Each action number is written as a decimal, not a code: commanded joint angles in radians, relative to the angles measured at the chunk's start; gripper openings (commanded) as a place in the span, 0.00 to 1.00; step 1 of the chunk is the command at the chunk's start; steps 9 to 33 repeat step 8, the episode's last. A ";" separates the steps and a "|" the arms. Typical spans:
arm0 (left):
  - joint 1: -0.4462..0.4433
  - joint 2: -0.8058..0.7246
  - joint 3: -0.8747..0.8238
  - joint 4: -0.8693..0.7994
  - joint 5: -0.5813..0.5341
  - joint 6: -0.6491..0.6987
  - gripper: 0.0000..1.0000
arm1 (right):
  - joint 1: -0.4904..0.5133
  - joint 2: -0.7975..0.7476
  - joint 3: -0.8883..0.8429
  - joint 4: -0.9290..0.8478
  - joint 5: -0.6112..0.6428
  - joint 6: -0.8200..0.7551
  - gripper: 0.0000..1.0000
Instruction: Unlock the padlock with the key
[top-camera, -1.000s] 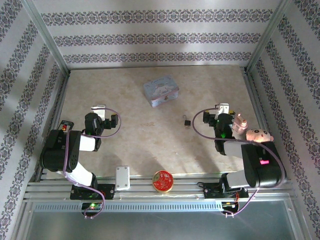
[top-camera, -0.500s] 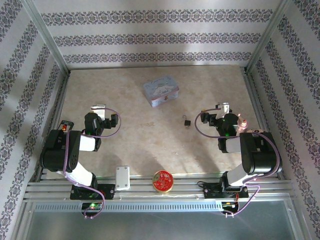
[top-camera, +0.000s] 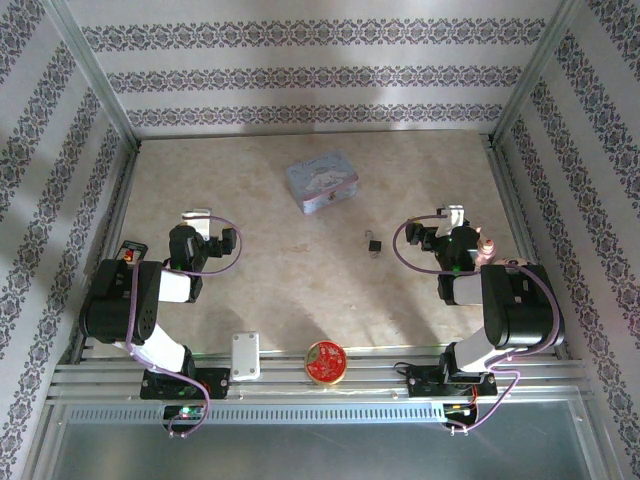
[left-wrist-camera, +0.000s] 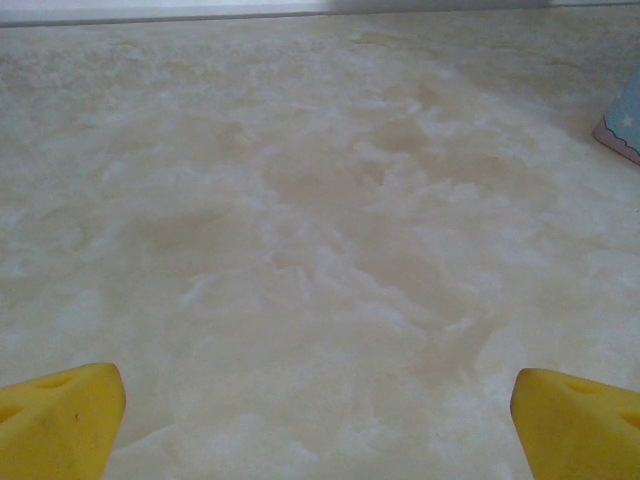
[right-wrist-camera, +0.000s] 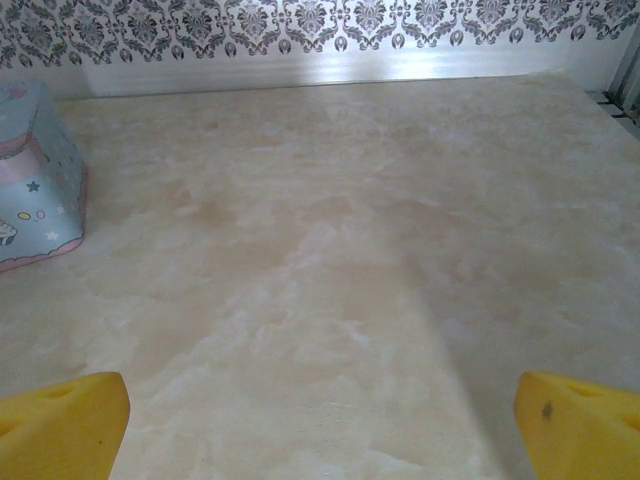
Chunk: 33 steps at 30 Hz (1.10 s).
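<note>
The padlock is a tiny dark object lying on the marbled table between the two arms. It is too small for me to tell a key apart from it. My right gripper stands a short way to its right. In the right wrist view this gripper is open, its yellow fingertips wide apart over bare table. My left gripper is far to the left of the padlock. In the left wrist view it is also open with nothing between the fingers.
A pale blue cartoon tin stands behind the padlock; the tin's side and a corner edge the wrist views. A red round lid and a white block lie on the front rail. Patterned walls enclose the table.
The right arm has swung its wrist slightly to the right, and the pink figure seen over its elbow a second ago is now mostly hidden by the arm. The left arm has not moved.
</note>
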 joint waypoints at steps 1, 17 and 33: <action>0.012 0.000 0.010 0.043 -0.005 -0.002 0.99 | 0.008 -0.001 0.016 -0.001 0.020 0.015 0.98; 0.013 -0.001 0.003 0.059 -0.028 -0.009 0.99 | 0.009 -0.001 0.015 -0.002 0.023 0.014 0.98; 0.013 -0.001 0.003 0.059 -0.028 -0.009 0.99 | 0.009 -0.001 0.015 -0.002 0.023 0.014 0.98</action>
